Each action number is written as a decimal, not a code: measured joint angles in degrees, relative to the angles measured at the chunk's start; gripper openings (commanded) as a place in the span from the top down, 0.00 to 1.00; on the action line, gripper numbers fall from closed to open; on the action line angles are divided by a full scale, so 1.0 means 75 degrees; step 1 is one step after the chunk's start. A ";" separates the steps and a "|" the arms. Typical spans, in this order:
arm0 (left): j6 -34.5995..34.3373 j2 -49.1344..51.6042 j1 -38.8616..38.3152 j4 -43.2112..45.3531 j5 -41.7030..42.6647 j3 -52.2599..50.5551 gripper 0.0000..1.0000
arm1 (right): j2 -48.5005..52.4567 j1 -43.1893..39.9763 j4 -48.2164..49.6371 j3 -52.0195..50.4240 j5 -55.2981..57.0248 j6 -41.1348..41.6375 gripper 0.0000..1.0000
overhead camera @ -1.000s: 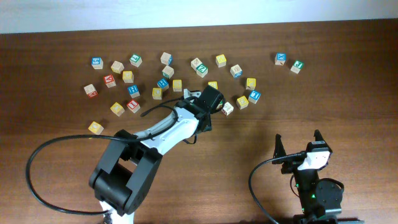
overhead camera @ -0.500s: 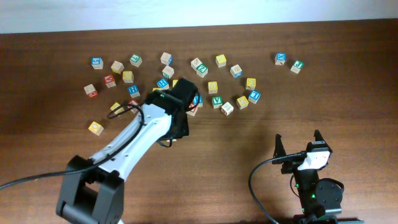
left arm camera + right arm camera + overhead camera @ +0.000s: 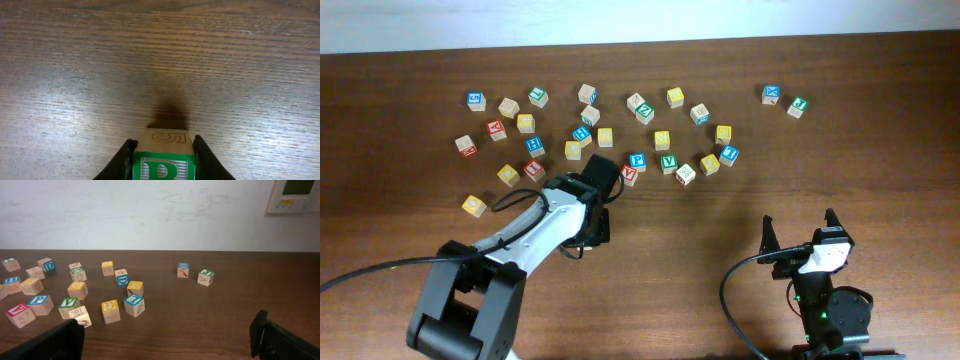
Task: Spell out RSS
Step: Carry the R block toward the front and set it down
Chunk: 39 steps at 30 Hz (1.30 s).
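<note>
My left gripper (image 3: 161,146) is shut on the green R cube (image 3: 162,167), a wooden cube with a green R on its green-bordered white face and a 5 on its upper face. It holds the cube just above bare table. In the overhead view the left gripper (image 3: 597,192) covers the cube, just in front of the cube cluster. Several yellow cubes lie in the cluster, such as one (image 3: 662,139) and another (image 3: 710,163); their letters are too small to read, so I cannot tell which are S. My right gripper (image 3: 798,238) is open and empty at the front right.
Many letter cubes are scattered across the far half of the table (image 3: 720,215). A green V cube (image 3: 668,161) lies near the middle, also in the right wrist view (image 3: 68,305). Two cubes (image 3: 772,94) (image 3: 797,106) sit apart at the far right.
My left arm has drawn back from the middle of the cube cluster, leftward and toward the table's front, with the R cube in its jaws. The right arm has not moved.
</note>
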 measured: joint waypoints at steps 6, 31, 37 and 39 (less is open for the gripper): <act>0.0323 0.0000 0.0023 0.0289 0.0000 -0.0038 0.64 | 0.0000 0.0000 0.0000 0.0000 0.0000 0.0000 0.02; 0.0140 -0.0003 0.0038 0.0117 0.0006 -0.0038 0.82 | 0.0000 0.0000 0.0000 0.0000 0.0000 0.0003 0.02; 0.0029 -0.0003 0.0038 0.0114 0.0000 -0.0038 0.69 | 0.0000 0.0000 0.0000 0.0000 0.0000 0.0003 0.02; -0.0085 -0.0003 0.0038 0.0117 0.0003 -0.0038 0.64 | 0.0000 0.0000 0.0000 0.0000 0.0000 0.0006 0.02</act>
